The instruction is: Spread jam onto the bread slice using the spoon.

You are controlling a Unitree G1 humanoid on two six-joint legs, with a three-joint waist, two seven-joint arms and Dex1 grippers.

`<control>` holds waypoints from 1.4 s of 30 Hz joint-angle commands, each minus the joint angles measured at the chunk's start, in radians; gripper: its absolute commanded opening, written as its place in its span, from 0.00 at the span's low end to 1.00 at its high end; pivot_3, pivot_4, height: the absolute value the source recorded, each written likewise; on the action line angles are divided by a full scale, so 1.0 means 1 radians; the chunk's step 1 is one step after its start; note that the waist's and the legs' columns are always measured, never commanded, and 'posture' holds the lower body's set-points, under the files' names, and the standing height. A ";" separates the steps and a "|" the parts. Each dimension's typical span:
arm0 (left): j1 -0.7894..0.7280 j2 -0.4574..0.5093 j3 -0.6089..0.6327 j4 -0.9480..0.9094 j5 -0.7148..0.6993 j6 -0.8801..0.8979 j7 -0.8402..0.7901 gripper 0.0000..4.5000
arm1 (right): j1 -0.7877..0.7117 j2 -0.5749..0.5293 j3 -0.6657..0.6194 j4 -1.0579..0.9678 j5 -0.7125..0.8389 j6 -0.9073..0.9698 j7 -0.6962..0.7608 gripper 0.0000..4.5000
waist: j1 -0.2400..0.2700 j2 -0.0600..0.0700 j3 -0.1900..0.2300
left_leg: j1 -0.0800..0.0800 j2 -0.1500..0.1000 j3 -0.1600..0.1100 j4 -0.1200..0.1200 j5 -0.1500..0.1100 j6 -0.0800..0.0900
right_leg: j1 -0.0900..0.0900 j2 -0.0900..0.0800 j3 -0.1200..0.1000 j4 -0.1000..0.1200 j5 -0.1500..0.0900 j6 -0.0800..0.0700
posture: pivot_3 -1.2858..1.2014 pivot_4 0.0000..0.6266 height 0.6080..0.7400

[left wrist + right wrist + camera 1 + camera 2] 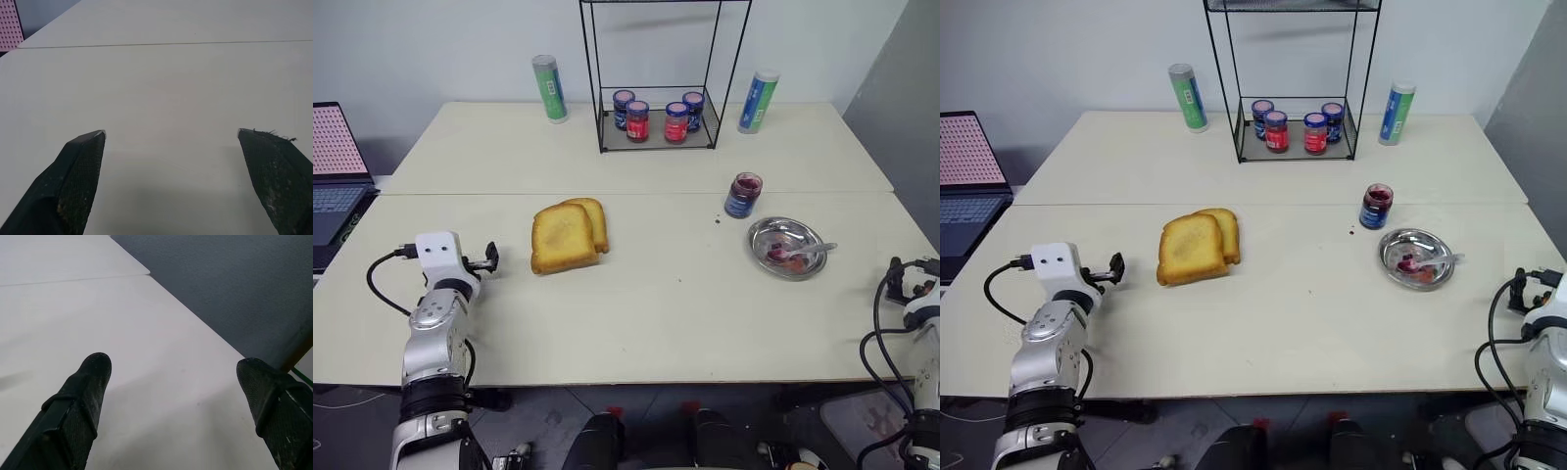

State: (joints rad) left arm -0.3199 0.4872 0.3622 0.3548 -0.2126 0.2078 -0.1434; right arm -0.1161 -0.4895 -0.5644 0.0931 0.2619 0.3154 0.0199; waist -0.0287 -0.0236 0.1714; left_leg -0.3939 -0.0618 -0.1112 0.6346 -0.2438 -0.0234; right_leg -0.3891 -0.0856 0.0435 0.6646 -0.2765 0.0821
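- The bread slice (pixel 563 239) lies at centre-left of the head view on the table (pixel 636 304), overlapping a smaller toast slice (pixel 593 219) behind it.
- The jam (pixel 743 195) jar stands uncapped at right of centre, just above the round steel dish (pixel 787 247).
- The spoon (pixel 808 252) rests in that dish (red smears beside it), handle pointing right.
- The left gripper (pixel 171 134) hovers over bare tabletop, fingers spread wide, holding nothing.
- The right gripper (pixel 173 363) is likewise spread and empty near the table's right edge.
- Four blue-lidded jars (pixel 656 116) sit in the wire rack (pixel 661 73) at top centre.
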 commanded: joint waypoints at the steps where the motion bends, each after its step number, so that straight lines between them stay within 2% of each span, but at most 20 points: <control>1: -0.019 0.032 0.032 -0.009 -0.011 -0.014 -0.019 1.00 | 0.005 -0.015 0.003 -0.054 -0.023 -0.037 0.003 0.99 | 0.000 0.000 0.000 | 0.000 0.000 0.000 0.000 0.000 0.000 | 0.000 0.000 0.000 0.000 0.000 0.000 | 0.52 0.24 1.00; 3: -0.023 0.057 0.043 0.000 -0.037 -0.019 -0.067 1.00 | 0.002 -0.039 0.044 -0.105 -0.049 -0.064 0.038 0.99 | 0.000 0.000 0.000 | 0.000 0.000 0.000 0.000 0.000 0.000 | 0.000 0.000 0.000 0.000 0.000 0.000 | 0.52 0.24 1.00; 6: -0.047 0.112 0.092 -0.063 -0.210 0.096 -0.266 1.00 | -0.050 -0.114 0.126 -0.243 0.059 0.025 0.233 0.99 | -0.006 0.000 0.000 | 0.000 0.000 0.000 0.000 0.000 0.000 | -0.001 0.000 0.000 0.000 0.000 0.000 | 0.52 0.24 1.00; 10: -0.058 0.232 0.055 -0.096 -0.356 0.375 -0.500 1.00 | -0.121 -0.199 0.229 -0.408 0.338 0.305 0.471 0.99 | -0.017 0.001 0.000 | 0.000 0.003 -0.001 0.000 0.000 0.000 | 0.000 0.003 -0.001 0.000 0.000 0.000 | 0.52 0.24 1.00; 14: -0.079 0.230 0.019 -0.097 -0.418 0.535 -0.557 1.00 | -0.170 -0.248 0.311 -0.532 0.630 0.557 0.622 0.99 | -0.011 0.001 0.000 | -0.001 0.002 -0.005 -0.001 0.000 0.000 | 0.001 0.002 -0.003 -0.002 0.000 -0.001 | 0.52 0.24 1.00; 19: -0.158 0.180 -0.057 0.022 -0.383 0.548 -0.592 1.00 | -0.235 -0.254 0.450 -0.643 0.773 0.690 0.686 0.99 | 0.000 -0.001 0.001 | -0.003 0.001 -0.008 0.002 0.000 0.000 | 0.001 0.001 -0.005 -0.001 0.000 -0.001 | 0.52 0.24 1.00; 26: -0.214 0.169 -0.121 0.105 -0.334 0.514 -0.663 1.00 | -0.274 -0.218 0.506 -0.674 0.828 0.729 0.646 0.99 | 0.000 -0.002 0.002 | -0.006 0.000 -0.011 0.005 0.000 0.000 | 0.000 0.001 -0.008 -0.001 0.000 -0.001 | 0.52 0.24 1.00; 27: -0.216 0.169 -0.131 0.113 -0.321 0.501 -0.668 0.96 | -0.271 -0.216 0.510 -0.673 0.819 0.723 0.640 1.00 | 0.000 -0.002 0.002 | -0.006 0.000 -0.011 0.005 0.000 0.000 | 0.000 0.001 -0.008 -0.001 0.000 -0.001 | 0.52 0.24 1.00; 28: -0.218 0.168 -0.134 0.120 -0.312 0.492 -0.671 0.96 | -0.267 -0.214 0.510 -0.675 0.814 0.719 0.633 1.00 | 0.000 -0.002 0.002 | -0.006 0.000 -0.011 0.005 0.000 0.000 | 0.000 0.001 -0.007 -0.001 0.000 -0.001 | 0.52 0.24 1.00; 41: -0.244 0.152 -0.132 0.160 -0.278 0.439 -0.706 0.36 | -0.229 -0.212 0.465 -0.696 0.811 0.706 0.537 1.00 | 0.000 -0.002 0.002 | -0.006 0.000 -0.011 0.005 0.000 0.000 | 0.000 0.001 -0.007 -0.001 0.000 -0.001 | 0.52 0.24 1.00; 42: -0.245 0.152 -0.129 0.156 -0.277 0.437 -0.707 0.34 | -0.233 -0.211 0.461 -0.693 0.816 0.709 0.529 1.00 | 0.000 -0.002 0.002 | -0.006 0.000 -0.011 0.005 0.000 0.000 | 0.000 0.001 -0.007 -0.001 0.000 -0.001 | 0.52 0.24 1.00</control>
State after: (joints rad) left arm -0.5488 0.6371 0.2265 0.5215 -0.4956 0.6648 -0.8445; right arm -0.3401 -0.6983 -0.0633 -0.5677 1.0532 1.0342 0.5605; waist -0.0282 -0.0260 0.1732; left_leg -0.3995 -0.0616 -0.1222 0.6396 -0.2440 -0.0233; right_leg -0.3896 -0.0844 0.0361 0.6638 -0.2768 0.0814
